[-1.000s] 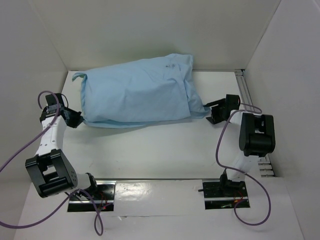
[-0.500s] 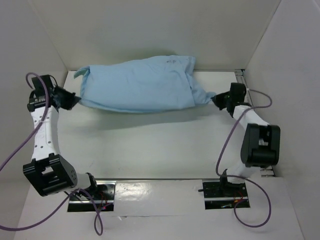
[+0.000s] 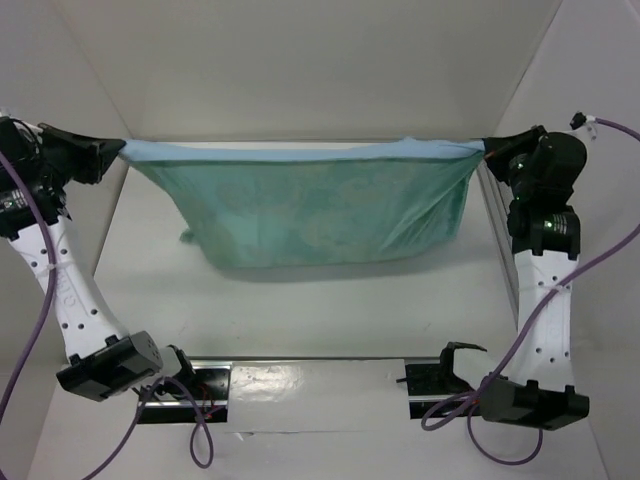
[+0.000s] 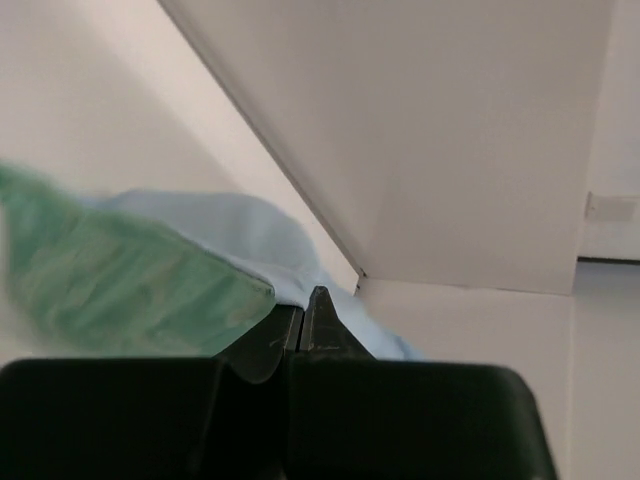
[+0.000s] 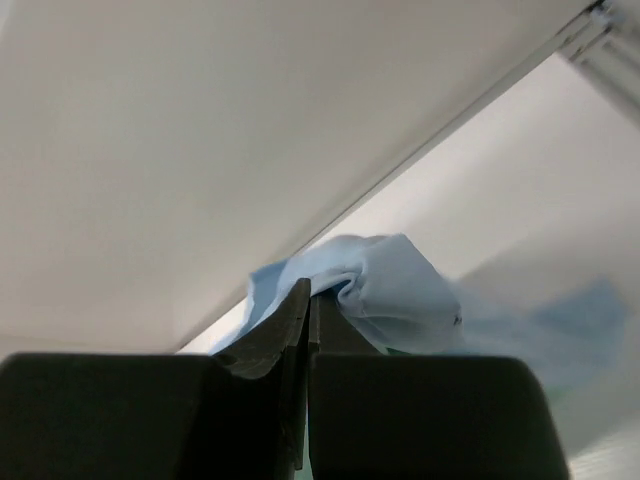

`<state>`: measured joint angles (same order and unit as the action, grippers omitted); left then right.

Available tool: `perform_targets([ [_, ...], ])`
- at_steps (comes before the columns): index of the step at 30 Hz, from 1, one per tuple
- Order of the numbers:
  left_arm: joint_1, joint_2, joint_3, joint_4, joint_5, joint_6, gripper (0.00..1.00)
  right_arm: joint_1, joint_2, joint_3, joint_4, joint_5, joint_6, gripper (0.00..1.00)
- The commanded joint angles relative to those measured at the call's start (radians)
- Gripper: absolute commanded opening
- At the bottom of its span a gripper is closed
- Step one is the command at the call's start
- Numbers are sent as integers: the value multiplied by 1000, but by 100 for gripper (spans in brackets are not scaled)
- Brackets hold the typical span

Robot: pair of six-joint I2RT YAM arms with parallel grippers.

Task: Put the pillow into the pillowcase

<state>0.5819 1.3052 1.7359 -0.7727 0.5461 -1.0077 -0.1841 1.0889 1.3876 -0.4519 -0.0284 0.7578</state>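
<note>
The pillowcase (image 3: 320, 210) hangs stretched between the two arms: the left gripper (image 3: 115, 152) is clamped on its top left corner, the right gripper (image 3: 488, 150) on the top right one.

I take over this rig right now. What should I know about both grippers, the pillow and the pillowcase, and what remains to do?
Grippers: the left gripper is shut on the left top corner of the pillowcase; the right gripper is shut on the right top corner.
Things: both arms are raised and the pillowcase is stretched between them. It hangs over the table, sea-green face toward the top camera.
Done: the pillow itself is not visible, but the sack hangs full and bulging, so it is probably inside.
Left: confirm that the pillow sits fully in, lower the case, release.
</note>
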Motion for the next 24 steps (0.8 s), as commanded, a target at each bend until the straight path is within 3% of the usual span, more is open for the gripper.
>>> perform_targets([
  [1,79,-49,128,113,-137,-72,0,-80,-52,149,-28,326,-150,0],
  [6,79,-31,206,88,-193,0,0,-54,-73,260,-65,381,-216,0],
  [9,79,-5,102,168,-82,-15,0,-43,-17,233,-22,320,-229,0],
  [12,10,35,-42,294,-113,-28,0,-43,89,187,14,214,-229,0],
  [17,-178,189,-68,363,-259,76,0,-43,288,73,180,75,-213,0],
  [18,-200,254,-52,372,-306,95,4,-43,327,73,180,53,-213,16],
  [19,-215,294,-32,372,-298,150,19,-43,365,123,158,29,-213,43],
  [20,-241,337,-4,372,-282,182,44,-43,402,154,128,-16,-222,60],
  [21,-251,382,95,340,-258,208,61,-31,452,184,92,-30,-222,67],
  [22,-260,470,153,220,-232,233,70,-14,462,203,46,-30,-236,78],
  [24,-312,497,226,139,-232,320,72,0,438,203,35,-2,-247,80],
])
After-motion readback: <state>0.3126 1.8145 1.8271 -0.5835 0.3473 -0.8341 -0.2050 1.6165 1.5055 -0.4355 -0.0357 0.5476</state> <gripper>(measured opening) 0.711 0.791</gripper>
